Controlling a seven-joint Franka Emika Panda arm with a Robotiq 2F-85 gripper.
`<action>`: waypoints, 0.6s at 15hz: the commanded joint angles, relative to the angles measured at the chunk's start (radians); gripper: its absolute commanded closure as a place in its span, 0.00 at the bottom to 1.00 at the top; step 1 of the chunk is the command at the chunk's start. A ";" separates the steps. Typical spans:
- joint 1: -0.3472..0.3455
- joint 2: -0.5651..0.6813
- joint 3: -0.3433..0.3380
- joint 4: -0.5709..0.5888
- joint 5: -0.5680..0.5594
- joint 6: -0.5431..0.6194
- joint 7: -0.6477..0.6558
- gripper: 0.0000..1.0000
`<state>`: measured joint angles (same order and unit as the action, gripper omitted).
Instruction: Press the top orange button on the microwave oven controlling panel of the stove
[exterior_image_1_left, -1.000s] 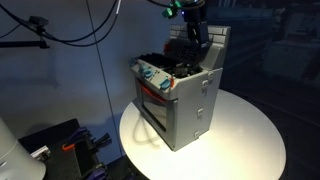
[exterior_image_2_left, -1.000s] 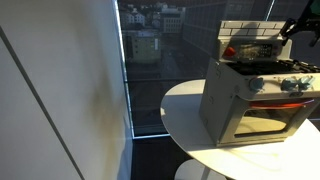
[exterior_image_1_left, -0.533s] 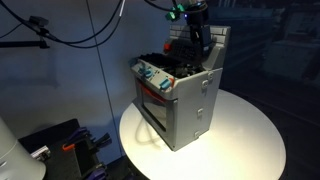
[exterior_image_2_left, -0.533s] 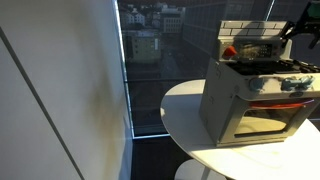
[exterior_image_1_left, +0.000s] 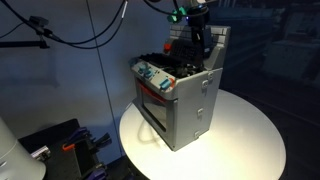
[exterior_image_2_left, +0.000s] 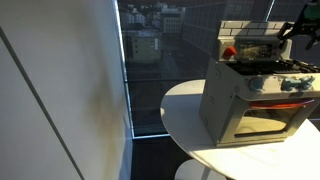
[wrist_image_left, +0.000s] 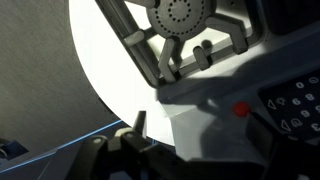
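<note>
A grey toy stove (exterior_image_1_left: 182, 100) stands on a round white table (exterior_image_1_left: 245, 135) and shows in both exterior views (exterior_image_2_left: 255, 95). Its upright back panel (exterior_image_1_left: 214, 45) carries the microwave controls. In the wrist view a small orange-red button (wrist_image_left: 240, 110) sits on the panel, left of a black keypad (wrist_image_left: 295, 105), with a burner grate (wrist_image_left: 180, 30) above it. My gripper (exterior_image_1_left: 197, 40) hangs over the stove top, close in front of the back panel, and it also shows in an exterior view (exterior_image_2_left: 291, 30). Both fingers show, spread apart.
A coloured knob strip (exterior_image_1_left: 152, 76) runs along the stove's front above the oven door (exterior_image_2_left: 270, 120). Black cables (exterior_image_1_left: 95, 40) hang at the back. A window (exterior_image_2_left: 150, 60) and a pale wall (exterior_image_2_left: 60, 90) stand beside the table (exterior_image_2_left: 185, 105).
My gripper has shifted slightly toward the stove's back panel. The stove has not moved.
</note>
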<state>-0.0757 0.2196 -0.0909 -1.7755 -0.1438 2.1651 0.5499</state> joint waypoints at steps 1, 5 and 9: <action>0.014 0.024 -0.014 0.039 0.027 0.001 0.010 0.00; 0.015 0.030 -0.015 0.046 0.030 0.004 0.010 0.00; 0.015 0.040 -0.016 0.055 0.032 0.004 0.011 0.00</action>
<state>-0.0735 0.2304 -0.0921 -1.7653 -0.1396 2.1696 0.5499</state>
